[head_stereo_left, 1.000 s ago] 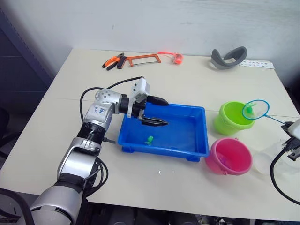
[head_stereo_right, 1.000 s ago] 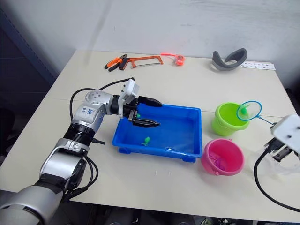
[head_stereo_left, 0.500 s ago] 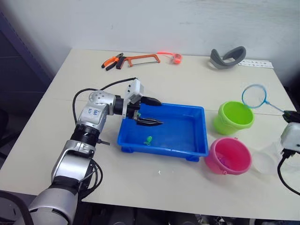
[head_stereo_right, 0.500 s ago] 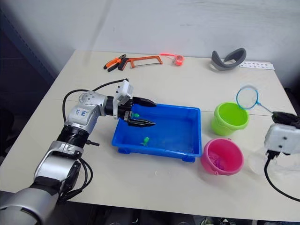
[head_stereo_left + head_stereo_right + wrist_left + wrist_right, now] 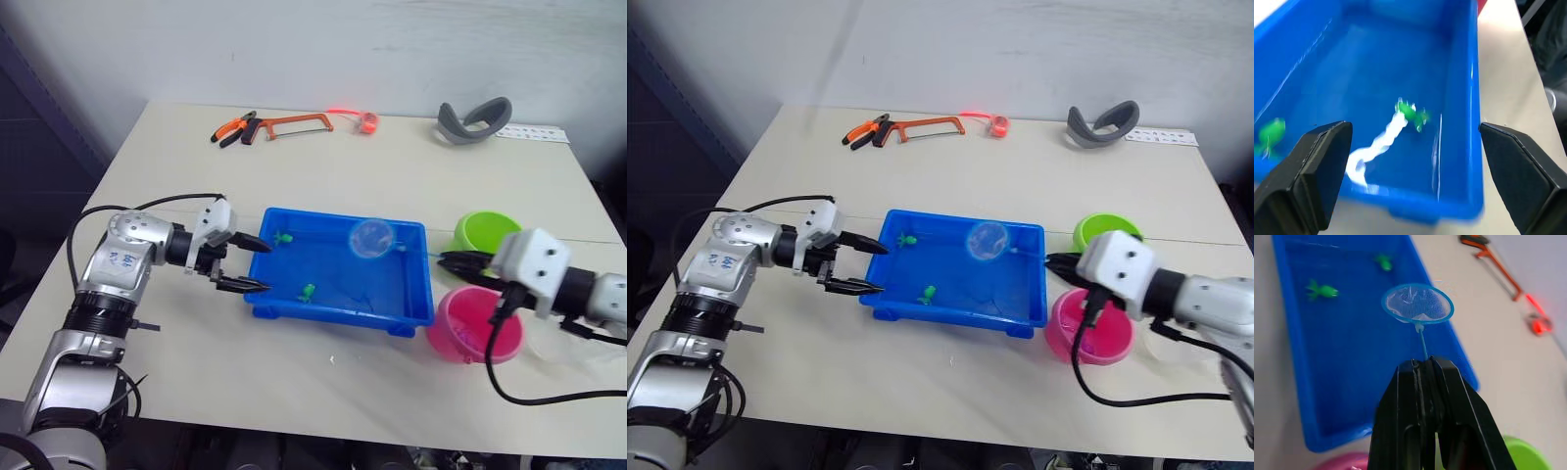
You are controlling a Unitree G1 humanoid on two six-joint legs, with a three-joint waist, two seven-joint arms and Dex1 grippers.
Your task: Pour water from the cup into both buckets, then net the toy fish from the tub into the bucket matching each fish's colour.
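The left claw (image 5: 238, 264) draws back to the left with fingers apart at the tub (image 5: 411, 315) mid-table, where two green fish (image 5: 309, 291) remain, while the right claw (image 5: 453, 261), clamped on the net (image 5: 372, 238) over the water, suggests netting is mid-course, buckets (image 5: 468, 345) toward the right edge.

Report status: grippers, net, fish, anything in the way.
Right gripper shut on net, hoop over tub. Left gripper open at the tub's near left corner. Two green fish in tub. Nothing in the way.
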